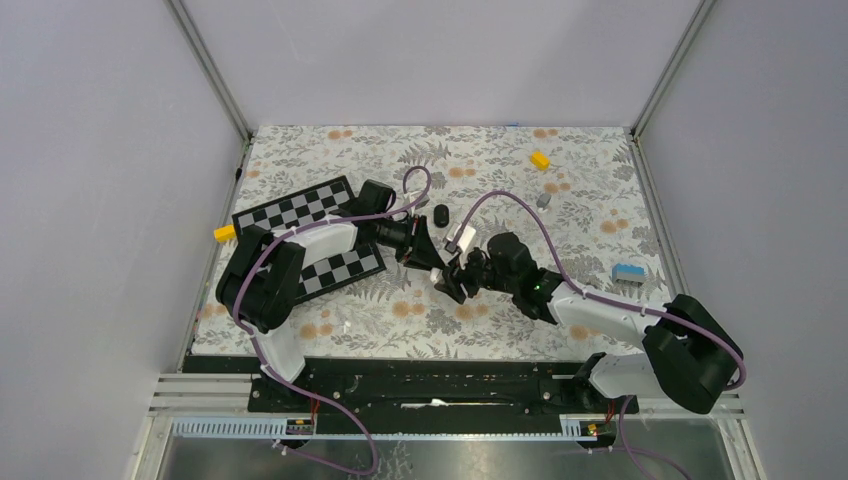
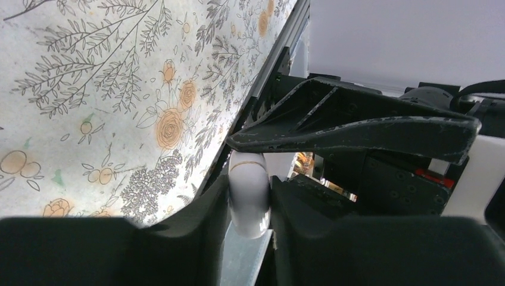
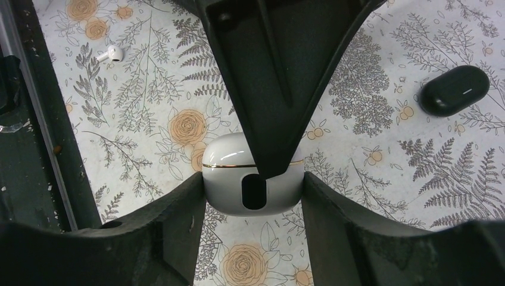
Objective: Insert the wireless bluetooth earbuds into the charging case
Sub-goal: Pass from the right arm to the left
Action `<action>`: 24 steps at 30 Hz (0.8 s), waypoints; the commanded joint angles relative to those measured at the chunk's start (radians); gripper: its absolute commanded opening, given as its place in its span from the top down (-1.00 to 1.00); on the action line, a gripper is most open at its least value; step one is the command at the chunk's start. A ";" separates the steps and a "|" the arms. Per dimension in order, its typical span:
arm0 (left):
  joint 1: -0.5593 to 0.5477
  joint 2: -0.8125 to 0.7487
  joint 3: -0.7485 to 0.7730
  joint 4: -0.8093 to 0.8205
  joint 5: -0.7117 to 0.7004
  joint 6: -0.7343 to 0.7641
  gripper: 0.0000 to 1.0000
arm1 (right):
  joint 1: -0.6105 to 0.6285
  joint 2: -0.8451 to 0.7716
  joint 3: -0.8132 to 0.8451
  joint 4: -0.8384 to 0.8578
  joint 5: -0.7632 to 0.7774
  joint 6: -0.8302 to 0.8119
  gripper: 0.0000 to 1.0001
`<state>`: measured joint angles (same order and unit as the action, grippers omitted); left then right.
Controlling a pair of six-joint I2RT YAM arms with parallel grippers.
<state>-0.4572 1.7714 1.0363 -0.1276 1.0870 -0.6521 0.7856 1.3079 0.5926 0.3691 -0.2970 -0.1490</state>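
- One white charging case [image 3: 253, 182] is showing.
- One white earbud [image 3: 110, 53] is lying loose.
- One black oval case [image 3: 452, 89] is lying.
- Two yellow blocks [image 1: 540, 159] [image 1: 225, 233] are sitting.
- One checkerboard is lying.
- One blue block [image 1: 627, 272] is sitting.

So the charging case [image 3: 226, 179] is a glossy white rounded pebble with a thin gold seam running round it, and the lid looks shut. There's a dark oval slot on the face towards the right wrist camera. It's up off the floral bench [image 3: 387, 179], pinched on both sides by the right end effector [image 3: 253, 190], and the left end effector [image 2: 250, 202] is clamped on it too, from the other direction. I can only spot one earbud [image 3: 110, 53]: white, stemmed, lying loose on the bench well away from the case, near the dark rail.
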 commanded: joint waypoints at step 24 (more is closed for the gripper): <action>-0.012 0.016 -0.010 0.074 0.129 -0.002 0.08 | 0.001 -0.052 -0.014 0.056 0.058 0.028 0.36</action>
<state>-0.4637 1.7779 1.0203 -0.0971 1.1820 -0.6704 0.7853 1.2888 0.5632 0.3798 -0.2474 -0.1326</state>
